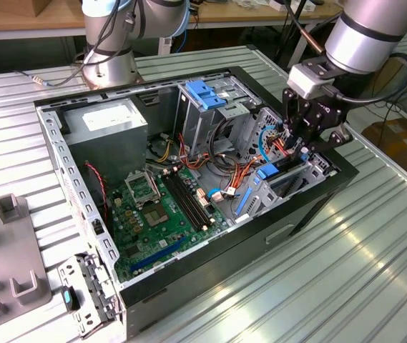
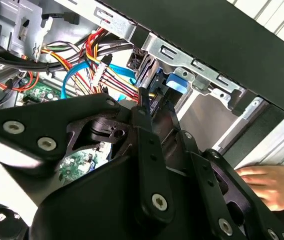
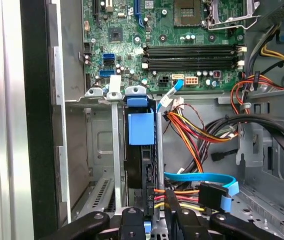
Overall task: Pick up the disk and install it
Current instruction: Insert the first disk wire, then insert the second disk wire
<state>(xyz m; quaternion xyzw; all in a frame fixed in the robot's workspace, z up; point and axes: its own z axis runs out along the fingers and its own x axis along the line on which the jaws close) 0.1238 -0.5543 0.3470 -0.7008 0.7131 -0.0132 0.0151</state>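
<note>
A robot gripper (image 1: 309, 137) is partly open at the disk (image 3: 141, 150), which stands edge-on in the drive bay of an open computer case (image 1: 189, 264) on the desk; pushing straight along the bay rails seems best.

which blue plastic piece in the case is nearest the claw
The blue rail on the disk standing in the bay, right under the claw. The blue latch sits atop the metal cage, farther away.

Open computer case (image 1: 317, 204), green motherboard (image 1: 162, 207)
</note>
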